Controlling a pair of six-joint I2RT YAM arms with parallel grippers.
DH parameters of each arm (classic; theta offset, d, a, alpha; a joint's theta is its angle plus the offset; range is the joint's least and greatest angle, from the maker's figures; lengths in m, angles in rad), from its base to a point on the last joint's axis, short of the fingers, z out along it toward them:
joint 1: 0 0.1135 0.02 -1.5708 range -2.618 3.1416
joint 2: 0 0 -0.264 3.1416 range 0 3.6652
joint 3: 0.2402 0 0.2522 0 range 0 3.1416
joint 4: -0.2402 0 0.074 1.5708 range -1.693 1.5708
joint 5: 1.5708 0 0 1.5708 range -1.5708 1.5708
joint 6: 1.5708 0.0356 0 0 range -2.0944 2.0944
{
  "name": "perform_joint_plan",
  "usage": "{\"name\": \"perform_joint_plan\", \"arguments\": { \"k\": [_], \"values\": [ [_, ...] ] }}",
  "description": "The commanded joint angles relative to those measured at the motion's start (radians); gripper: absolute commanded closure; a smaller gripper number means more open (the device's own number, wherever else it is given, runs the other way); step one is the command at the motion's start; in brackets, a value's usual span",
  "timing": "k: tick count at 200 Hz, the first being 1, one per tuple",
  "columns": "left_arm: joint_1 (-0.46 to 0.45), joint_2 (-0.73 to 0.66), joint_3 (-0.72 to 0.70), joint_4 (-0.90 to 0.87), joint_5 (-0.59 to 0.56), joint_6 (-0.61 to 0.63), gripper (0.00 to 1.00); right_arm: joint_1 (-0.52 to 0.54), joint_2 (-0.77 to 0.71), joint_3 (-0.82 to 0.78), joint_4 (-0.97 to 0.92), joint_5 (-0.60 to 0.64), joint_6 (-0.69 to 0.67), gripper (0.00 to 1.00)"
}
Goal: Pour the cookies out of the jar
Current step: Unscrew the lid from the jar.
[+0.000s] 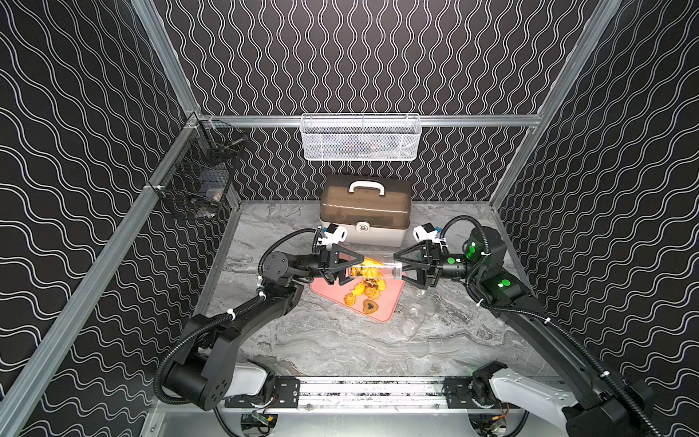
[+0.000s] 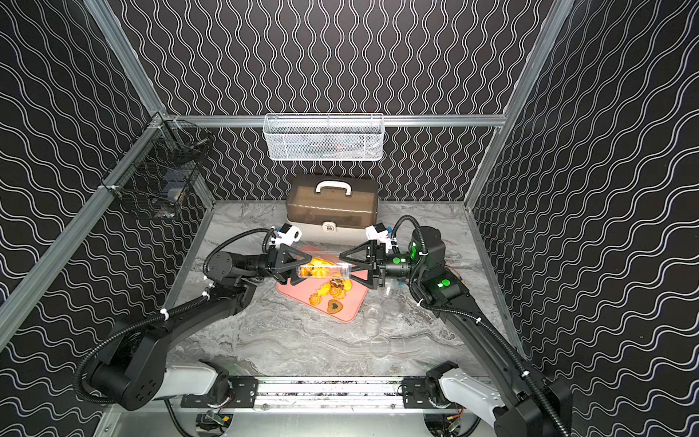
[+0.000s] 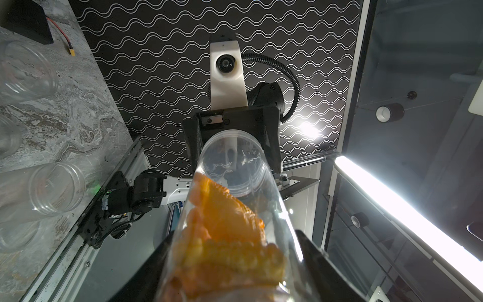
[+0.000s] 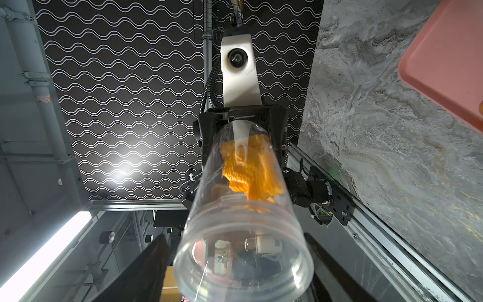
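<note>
Tilting the threaded end down slowly, over the pink tray (image 1: 393, 302), looks the wise move, since the clear jar (image 1: 380, 271) lies level above it. The left pincer (image 1: 351, 271) is clamped on the end where cookies (image 1: 364, 269) bunch; the right pincer (image 1: 399, 266) flanks the threaded end (grip unclear). More cookies lie on the tray. Spare jars (image 1: 414, 316) on the surface (image 1: 302, 340) look empty.

The jar (image 1: 378, 271) hangs sideways over the pink tray (image 1: 389, 302), with the left arm (image 1: 246, 314) and the right arm (image 1: 541, 329) at its two ends, so the way down to the tray's middle is blocked. Some clear cups (image 1: 414, 316) stand just beside the tray's right edge. The big box (image 1: 365, 212) closes the back. The bench (image 1: 302, 340) has room at the front left.
</note>
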Motion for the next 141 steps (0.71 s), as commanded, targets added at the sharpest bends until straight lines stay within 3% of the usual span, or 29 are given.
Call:
{"name": "perform_joint_plan", "arguments": {
  "k": [1, 73, 116, 141],
  "values": [
    [0.002, -0.003, 0.008, 0.042, 0.01, -0.031, 0.35, 0.002, -0.008, 0.002, 0.012, -0.016, -0.006, 0.29],
    [0.002, -0.011, 0.005, 0.033, 0.015, -0.025, 0.35, 0.0, -0.002, 0.039, -0.053, -0.019, -0.08, 0.42],
    [0.005, -0.013, -0.001, 0.025, 0.016, -0.019, 0.35, -0.034, -0.027, 0.125, -0.31, -0.013, -0.406, 0.46],
    [0.008, -0.013, 0.002, 0.03, 0.014, -0.025, 0.35, -0.042, -0.032, 0.128, -0.319, -0.01, -0.457, 0.45]
  ]
}}
